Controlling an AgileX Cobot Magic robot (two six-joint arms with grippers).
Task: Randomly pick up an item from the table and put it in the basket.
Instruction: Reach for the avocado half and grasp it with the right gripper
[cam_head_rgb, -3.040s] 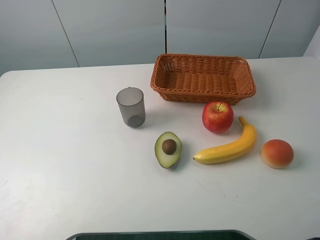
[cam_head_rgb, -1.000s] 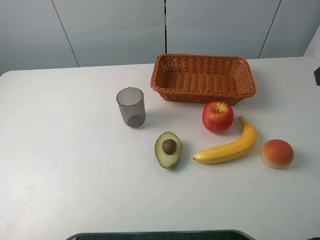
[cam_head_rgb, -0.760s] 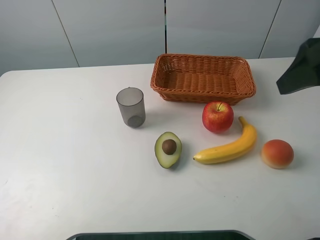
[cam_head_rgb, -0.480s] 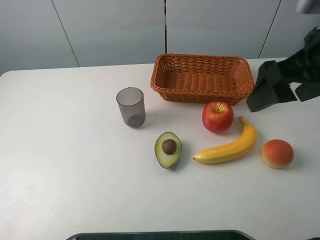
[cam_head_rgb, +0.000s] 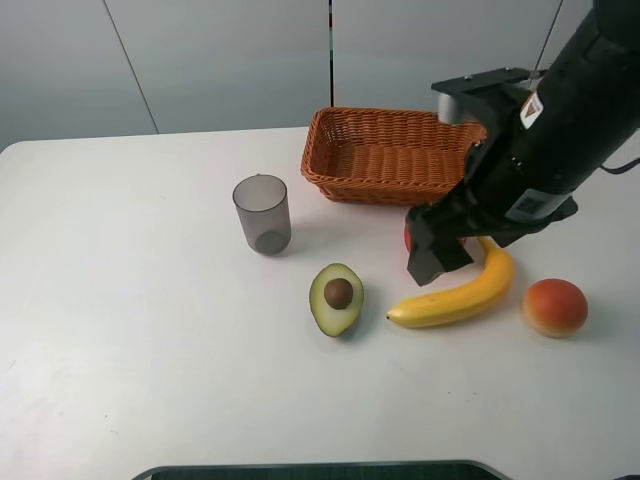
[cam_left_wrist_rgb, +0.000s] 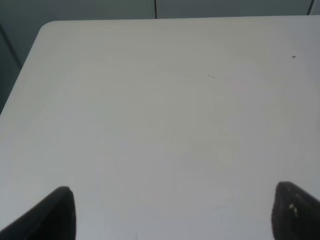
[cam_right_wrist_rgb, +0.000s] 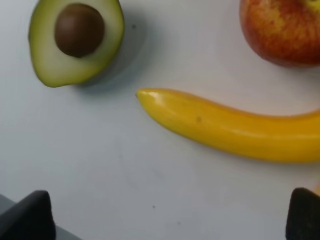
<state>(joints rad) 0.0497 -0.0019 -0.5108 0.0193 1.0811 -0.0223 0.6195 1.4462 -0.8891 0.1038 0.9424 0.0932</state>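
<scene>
**Plainly, the avocado sits off to one side of the right pincer**

From the high camera, we see the right pincer (cam_head_rgb: 432, 252) hanging over the far end of the banana (cam_head_rgb: 460, 295) and covering most of the apple (cam_head_rgb: 409, 236). The avocado (cam_head_rgb: 337, 298) rests cut face up on the bench (cam_head_rgb: 150, 360), near the pincer on the side toward the cup (cam_head_rgb: 262, 213). The basket (cam_head_rgb: 400, 186) stands behind the pincer. The avocado's long axis runs roughly along the line from basket to front edge. We judge the right arm far the nearer.

In the left wrist view, the left pincer (cam_left_wrist_rgb: 175, 212) is released, with fingers wide apart over bare bench and no fruit near it.

In the right wrist view, the right pincer (cam_right_wrist_rgb: 167, 217) is also released and empty. The avocado (cam_right_wrist_rgb: 75, 40) lies ahead of it, out toward one finger rather than centred in the gap. The banana (cam_right_wrist_rgb: 225, 125) crosses nearer in. Dark green skin rims pale yellow-green flesh around a round brown pit.
</scene>
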